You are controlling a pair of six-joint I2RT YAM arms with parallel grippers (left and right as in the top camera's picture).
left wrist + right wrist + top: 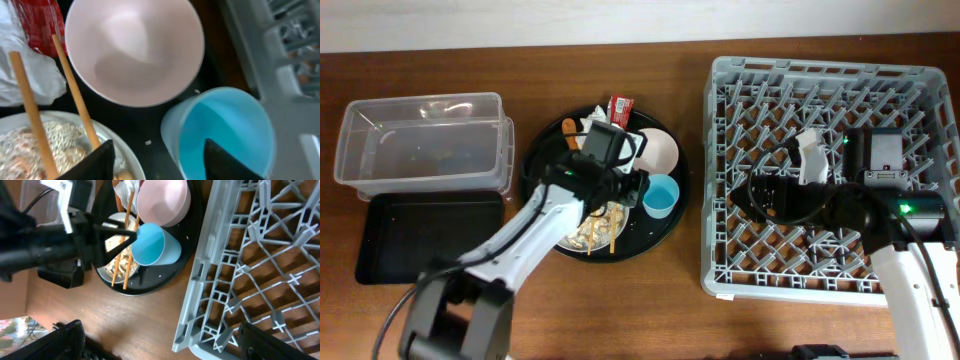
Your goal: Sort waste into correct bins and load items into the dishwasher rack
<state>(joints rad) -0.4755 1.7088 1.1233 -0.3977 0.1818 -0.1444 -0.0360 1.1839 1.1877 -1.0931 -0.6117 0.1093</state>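
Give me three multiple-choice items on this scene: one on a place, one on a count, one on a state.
1. The blue cup stands: A in the rack; B on the round black tray; C in the clear tub.
2. Chopsticks lying across the plate: A one; B four; C two.
3. The left gripper is: A open; B shut on the cup; C shut on the chopsticks.
Key: B, the cup sits on the tray beside the bowl; C, two sticks show; A, its fingers stand apart, holding nothing.
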